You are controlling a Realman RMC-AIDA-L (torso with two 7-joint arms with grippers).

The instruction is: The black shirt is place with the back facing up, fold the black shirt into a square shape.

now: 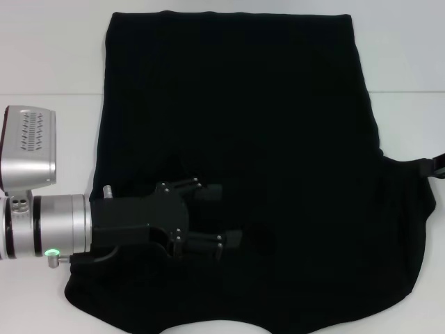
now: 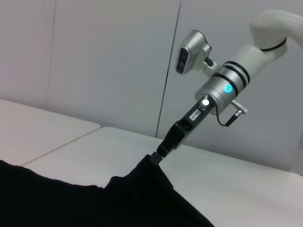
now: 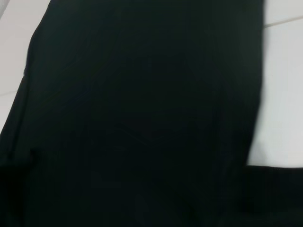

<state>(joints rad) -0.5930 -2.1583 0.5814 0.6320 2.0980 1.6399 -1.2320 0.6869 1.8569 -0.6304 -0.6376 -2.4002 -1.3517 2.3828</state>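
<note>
The black shirt (image 1: pixel 257 160) is lying spread across the white table (image 1: pixel 49 69). Its right sleeve is being pinched shut by the right gripper (image 2: pixel 157 157), while the left gripper (image 1: pixel 212 219) is hovering with fingers parted over the left side. The sleeve should be carried inward, taut and level. Plain pale walls (image 2: pixel 94 61) are standing behind.

Black left gripper (image 1: pixel 226 215) with screwed linkage behind its fingers, silver wrist, green light, perforated silver camera housing; right gripper (image 2: pixel 156 157) black, labelled, blue-lit silver-white wrist
</note>
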